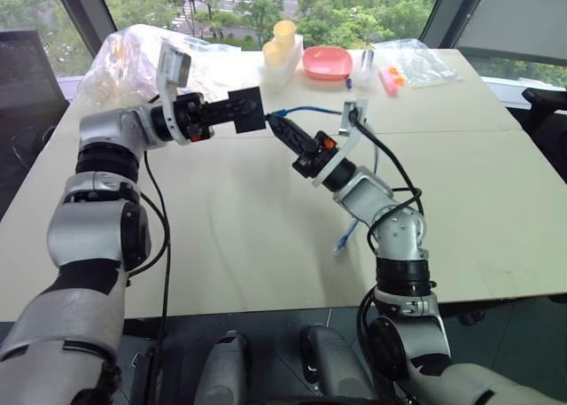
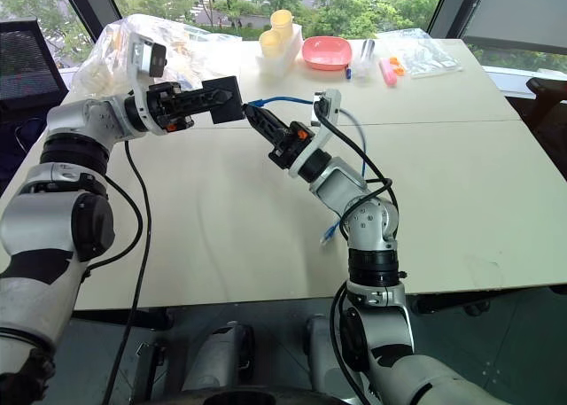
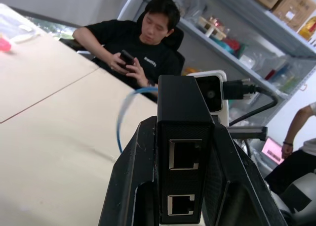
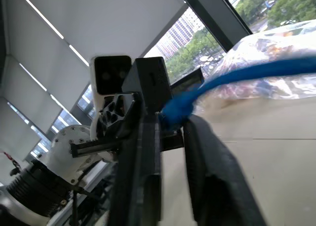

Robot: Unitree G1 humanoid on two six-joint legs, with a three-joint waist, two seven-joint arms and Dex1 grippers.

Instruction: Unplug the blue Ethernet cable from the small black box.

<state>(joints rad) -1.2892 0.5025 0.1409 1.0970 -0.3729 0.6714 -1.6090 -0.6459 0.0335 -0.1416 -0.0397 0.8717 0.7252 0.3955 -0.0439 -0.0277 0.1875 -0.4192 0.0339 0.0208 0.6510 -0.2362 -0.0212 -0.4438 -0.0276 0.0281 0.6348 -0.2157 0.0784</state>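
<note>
Above the table [image 1: 221, 237], both arms are lifted and meet in the middle. The left gripper [image 1: 237, 112] is squeezed tight on the small black box [image 1: 247, 111], one finger on each flat side. That keeps the box from moving, so I think it works like a steady hand while the other arm does the pulling.

The box hangs in the air, not touching the table. It sticks out past the left fingers toward the robot's right. In the left wrist view the near edge of the box shows two square holes, and both look empty — the cord goes in on the far edge instead.

The right gripper [image 1: 282, 128] reaches up and to the left, right beside that far edge. Its two fingers are pinched close together on the blue Ethernet cable [image 1: 310, 111], just where the cord meets the box. Grabbing near the plug makes sense, because a pull there goes straight out of the hole.

The cord runs away from the box toward the robot's right, bends in a loop, then drops behind the right arm. Its loose end lies on the table near that arm's elbow.

Box and cord make one line here — roughly level, left to right. The plug still looks pushed in, so the pull is not yet done.
</note>
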